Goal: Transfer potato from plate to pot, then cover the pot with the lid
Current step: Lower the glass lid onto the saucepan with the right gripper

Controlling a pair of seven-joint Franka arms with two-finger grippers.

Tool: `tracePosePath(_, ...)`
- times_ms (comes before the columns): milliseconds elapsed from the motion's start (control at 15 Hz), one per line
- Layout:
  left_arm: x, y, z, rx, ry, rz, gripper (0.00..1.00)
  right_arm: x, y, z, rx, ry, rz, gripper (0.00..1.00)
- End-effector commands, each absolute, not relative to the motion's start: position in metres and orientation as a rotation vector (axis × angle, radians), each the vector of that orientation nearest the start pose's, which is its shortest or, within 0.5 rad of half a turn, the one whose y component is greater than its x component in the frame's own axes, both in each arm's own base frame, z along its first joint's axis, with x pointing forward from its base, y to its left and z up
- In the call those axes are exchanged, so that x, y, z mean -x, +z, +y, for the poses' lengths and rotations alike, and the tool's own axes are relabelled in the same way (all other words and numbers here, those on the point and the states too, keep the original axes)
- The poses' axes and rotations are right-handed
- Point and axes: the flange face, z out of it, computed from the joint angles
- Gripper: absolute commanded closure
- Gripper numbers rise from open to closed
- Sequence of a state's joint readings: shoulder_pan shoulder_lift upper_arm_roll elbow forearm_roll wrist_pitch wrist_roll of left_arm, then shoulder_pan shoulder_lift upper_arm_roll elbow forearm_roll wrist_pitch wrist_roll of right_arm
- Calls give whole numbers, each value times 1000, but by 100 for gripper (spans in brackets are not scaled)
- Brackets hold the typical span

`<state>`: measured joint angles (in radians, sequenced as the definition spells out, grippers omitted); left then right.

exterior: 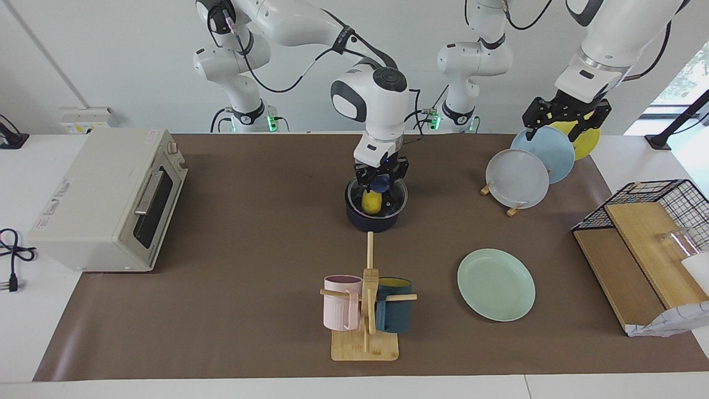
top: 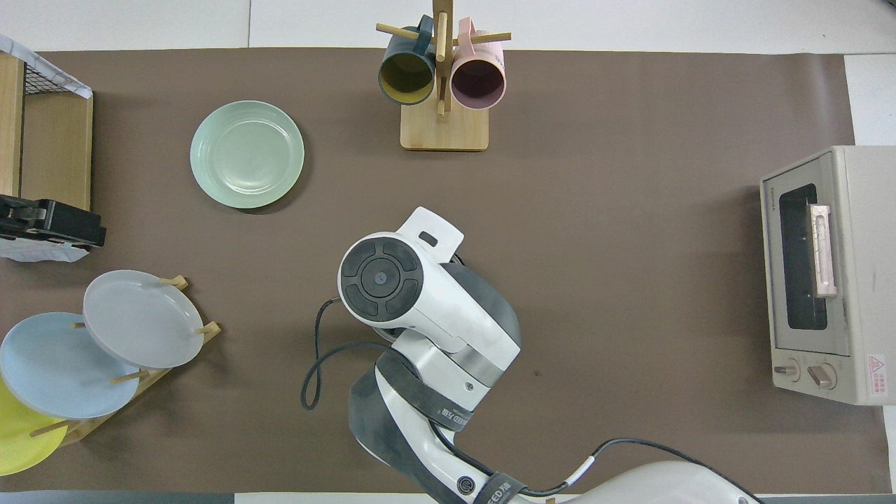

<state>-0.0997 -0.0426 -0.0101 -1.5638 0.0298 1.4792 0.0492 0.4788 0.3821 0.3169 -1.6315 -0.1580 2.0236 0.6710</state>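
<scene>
Closest to the robots, at the left arm's end of the table, the left gripper [exterior: 566, 119] hangs in the air over the plate rack [exterior: 512, 209], jaws spread wide and holding nothing; the rack carries a grey-white plate [exterior: 517, 178], a light blue plate [exterior: 545, 152] and a yellow plate [exterior: 587, 139] standing on edge. At mid-table sits the pot [exterior: 374, 213], with the potato [exterior: 371, 203] inside it, standing roughly on end so that its long axis runs close to vertical. The lid [exterior: 396, 195] lies on the pot's rim, and the right gripper [exterior: 380, 180] is down on it, fingers closed around the blue knob at the lid's centre. The right arm hides the pot in the overhead view. Something thin and pale, a wooden stick [exterior: 370, 248] by the look of it, seems to reach the pot in the facing view; it is the mug tree's own upright post. Toward the right arm's end stands the toaster oven [exterior: 105, 202], door shut. Farther out, toward the left arm's end, the plate [exterior: 496, 285] lies flat with nothing on it, well apart from the pot. Farthest from the robots, the mug tree [exterior: 365, 327] holds a pink mug [exterior: 342, 302] and a dark blue mug [exterior: 394, 311]. A wire basket [exterior: 653, 191] and wooden boards [exterior: 628, 260] stand at the left arm's end.
</scene>
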Motion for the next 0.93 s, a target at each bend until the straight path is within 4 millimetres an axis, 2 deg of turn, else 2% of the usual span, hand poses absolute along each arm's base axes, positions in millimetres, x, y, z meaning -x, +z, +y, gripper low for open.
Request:
tracePosePath(0, -533, 632, -56, 3083, 73, 250, 0, -488, 410, 453, 3145, -76, -255, 100)
tracePosePath(133, -534, 645, -56, 3083, 48, 248, 0, -488, 408, 452, 3149, -70, -254, 100)
tracePosePath(533, -535, 645, -50, 3085, 50, 237, 0, -486, 406, 451, 3153, -64, -251, 100)
tracePosePath(867, -528, 647, -46, 3089, 46, 230, 0, -487, 405, 448, 3167, -43, -246, 100)
